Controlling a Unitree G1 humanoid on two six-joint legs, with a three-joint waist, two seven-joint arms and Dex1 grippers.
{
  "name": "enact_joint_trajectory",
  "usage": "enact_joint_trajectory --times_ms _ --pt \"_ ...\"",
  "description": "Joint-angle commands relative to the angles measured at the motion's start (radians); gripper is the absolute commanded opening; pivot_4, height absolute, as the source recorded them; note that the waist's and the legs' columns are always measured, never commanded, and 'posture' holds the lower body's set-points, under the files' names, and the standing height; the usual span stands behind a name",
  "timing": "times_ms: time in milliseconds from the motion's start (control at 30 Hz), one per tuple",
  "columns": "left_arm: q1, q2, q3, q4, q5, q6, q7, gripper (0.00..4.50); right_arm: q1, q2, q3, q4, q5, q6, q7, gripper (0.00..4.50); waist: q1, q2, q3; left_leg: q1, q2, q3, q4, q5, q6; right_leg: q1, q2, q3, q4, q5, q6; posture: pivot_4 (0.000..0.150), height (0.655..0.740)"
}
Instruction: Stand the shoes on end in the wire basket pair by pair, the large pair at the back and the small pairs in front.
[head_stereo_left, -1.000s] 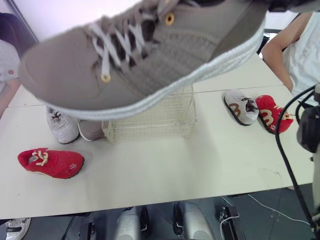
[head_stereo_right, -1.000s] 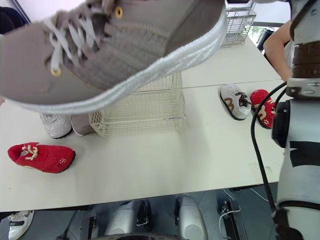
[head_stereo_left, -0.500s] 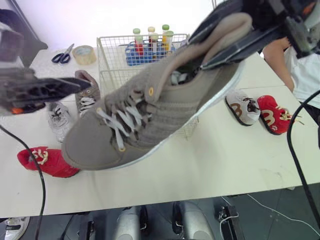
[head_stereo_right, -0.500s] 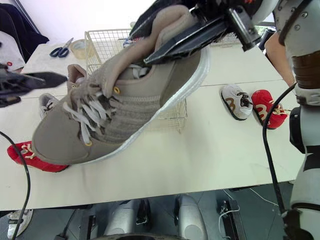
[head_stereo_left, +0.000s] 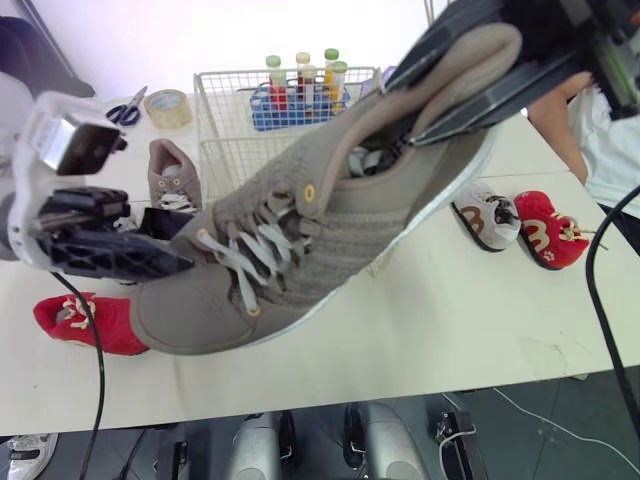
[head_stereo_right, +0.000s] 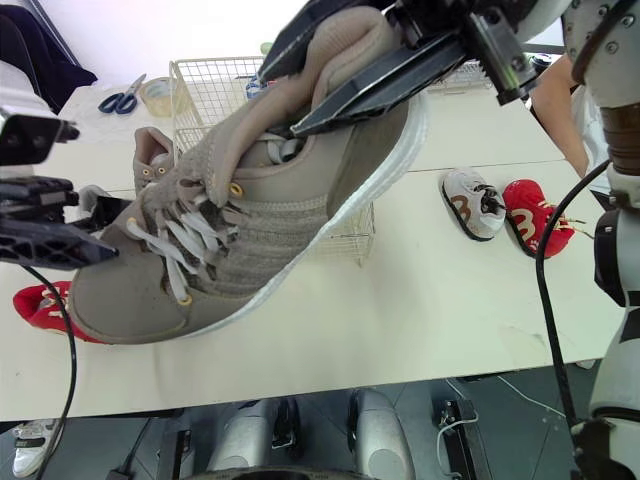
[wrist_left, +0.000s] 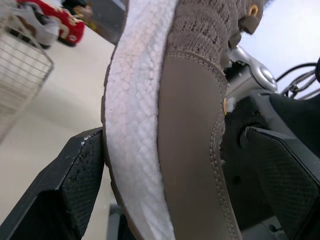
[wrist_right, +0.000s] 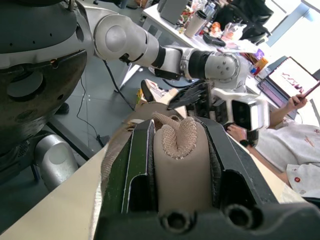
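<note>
A large taupe shoe (head_stereo_left: 330, 230) hangs in the air in front of the wire basket (head_stereo_left: 230, 110), toe down toward my left. My right gripper (head_stereo_left: 405, 105) is shut on its heel collar, which shows pinched between the fingers in the right wrist view (wrist_right: 175, 125). My left gripper (head_stereo_left: 190, 242) stands open around the toe. In the left wrist view, one finger (wrist_left: 75, 185) touches the white sole and the other finger (wrist_left: 285, 170) stands apart from the upper. The matching taupe shoe (head_stereo_left: 170, 180) sits beside the basket's left side.
A small red shoe (head_stereo_left: 80, 322) lies at the table's front left. A small white-and-brown shoe (head_stereo_left: 483, 215) and another red shoe (head_stereo_left: 545, 228) lie at the right, near a person (head_stereo_left: 600, 130). Scissors (head_stereo_left: 125, 110) and tape (head_stereo_left: 168, 107) sit to the left of the basket's far end, and a bottle tray (head_stereo_left: 300, 95) sits in the basket.
The taupe shoe has dropped away from the camera and tilted toe-down. My left gripper has come in from the left and now brackets the toe.
</note>
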Motion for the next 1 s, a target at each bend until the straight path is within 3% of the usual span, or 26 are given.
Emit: enact_joint_trajectory --times_ms 33,100,167,333,433,567,667,833,933,1000 --pt "0.009 -0.026 0.032 -0.067 -0.042 0.004 0.017 4.50 -0.053 -0.002 -0.018 0.012 0.022 -0.032 0.002 1.15 0.001 0.000 0.000 0.000 0.000 0.000 0.000 0.000 0.000 0.000 0.000 0.000 0.000 0.000 0.000 0.150 0.7400" --pt "0.022 -0.044 0.025 -0.089 -0.023 -0.010 0.025 4.50 -0.053 -0.003 -0.016 0.008 0.026 -0.037 0.002 1.15 0.001 0.000 0.000 0.000 0.000 0.000 0.000 0.000 0.000 0.000 0.000 0.000 0.001 0.000 0.000 0.150 0.7400" --pt "0.012 -0.070 0.019 -0.075 -0.025 -0.011 0.050 3.97 -0.054 -0.004 -0.016 0.003 0.029 -0.037 0.002 1.10 0.002 0.000 0.000 0.000 0.000 0.000 0.000 0.000 0.000 0.000 0.000 0.000 0.001 0.000 0.000 0.150 0.7400" --pt "-0.029 -0.103 0.022 -0.047 -0.040 -0.003 0.081 1.80 -0.055 -0.008 -0.010 0.000 0.031 -0.038 0.002 1.10 0.003 0.000 0.000 0.000 0.000 -0.001 0.001 0.000 0.000 0.000 0.000 0.000 0.001 0.000 0.000 0.150 0.7400" --pt "-0.041 -0.116 0.038 -0.048 -0.059 -0.003 0.109 1.01 -0.052 -0.016 -0.008 0.000 0.024 -0.030 0.002 1.10 0.004 0.000 0.000 0.000 0.000 -0.001 0.001 0.000 0.000 0.000 0.000 0.000 0.001 0.000 0.000 0.150 0.7400" --pt "0.015 -0.133 0.114 -0.076 -0.152 -0.008 0.210 0.95 -0.033 -0.012 -0.025 0.059 -0.062 -0.008 0.002 1.10 0.004 0.000 0.000 0.000 0.000 -0.001 0.001 0.000 0.000 0.000 -0.001 0.000 0.001 0.000 0.000 0.150 0.7400" --pt "0.110 -0.156 0.200 -0.126 -0.271 -0.057 0.341 0.95 -0.027 0.027 -0.099 0.188 -0.203 0.004 0.002 2.05 -0.001 0.000 0.000 0.000 0.000 -0.001 0.001 0.000 0.000 0.000 -0.003 0.000 0.002 0.000 0.000 0.150 0.7400" --pt "0.266 -0.236 0.322 -0.217 -0.412 -0.214 0.595 0.95 0.050 -0.004 -0.240 0.304 -0.364 0.105 -0.102 4.47 0.007 -0.001 -0.001 0.001 -0.001 -0.004 0.001 0.000 0.000 0.003 -0.004 -0.001 0.001 0.000 0.000 0.150 0.7400" --pt "0.317 -0.293 0.368 -0.248 -0.437 -0.311 0.703 0.95 0.113 -0.009 -0.357 0.332 -0.345 0.277 -0.213 4.47 0.018 -0.001 -0.001 0.002 -0.002 -0.004 0.002 0.000 0.000 0.005 -0.005 -0.001 0.000 0.000 0.000 0.150 0.7400" --pt "0.323 -0.349 0.377 -0.260 -0.423 -0.386 0.758 0.95 0.201 0.014 -0.482 0.306 -0.226 0.460 -0.300 4.47 0.025 -0.001 -0.001 0.003 -0.002 -0.005 0.002 0.000 0.000 0.006 -0.005 -0.002 0.000 0.000 0.000 0.150 0.7400"
